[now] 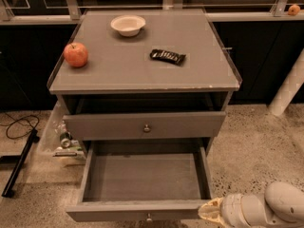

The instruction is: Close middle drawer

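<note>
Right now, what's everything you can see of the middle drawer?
The middle drawer is a wide, shallow grey box, matte like painted wood, pulled far out and level below the top drawer. Nothing lies inside. A small round metal knob sits at the front's centre. The gripper is at its front right corner; contact unclear.

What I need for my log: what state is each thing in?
Wide shallow grey middle drawer: pulled far out, empty.
Taller-fronted grey top drawer: looks slightly ajar.
Small white round bowl: upright, empty.
Round red apple: whole.
Cream gripper: by the middle drawer's front right corner.
</note>
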Motion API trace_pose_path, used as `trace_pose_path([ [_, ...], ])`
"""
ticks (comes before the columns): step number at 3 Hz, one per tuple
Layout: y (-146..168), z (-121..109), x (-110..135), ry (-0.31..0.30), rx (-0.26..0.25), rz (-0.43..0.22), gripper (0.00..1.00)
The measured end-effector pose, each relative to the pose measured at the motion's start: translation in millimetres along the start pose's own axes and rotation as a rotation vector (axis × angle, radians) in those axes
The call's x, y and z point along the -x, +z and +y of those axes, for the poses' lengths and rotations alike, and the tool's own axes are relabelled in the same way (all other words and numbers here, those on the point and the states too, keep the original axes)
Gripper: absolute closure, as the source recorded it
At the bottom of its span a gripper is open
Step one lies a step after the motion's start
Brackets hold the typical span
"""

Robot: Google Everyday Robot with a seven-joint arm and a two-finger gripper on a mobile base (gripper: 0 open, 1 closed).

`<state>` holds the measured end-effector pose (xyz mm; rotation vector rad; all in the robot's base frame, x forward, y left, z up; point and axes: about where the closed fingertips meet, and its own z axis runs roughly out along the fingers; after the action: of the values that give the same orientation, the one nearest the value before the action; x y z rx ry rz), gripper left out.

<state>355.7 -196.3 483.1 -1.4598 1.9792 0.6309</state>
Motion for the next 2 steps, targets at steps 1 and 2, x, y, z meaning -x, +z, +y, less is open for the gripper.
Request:
trace_pose_path([
  [1,0.2,0.0,0.0,0.0,0.0,0.0,1.0],
  [2,5.9,-1.0,-2.0,-0.001,0.003,0.015,1.0],
])
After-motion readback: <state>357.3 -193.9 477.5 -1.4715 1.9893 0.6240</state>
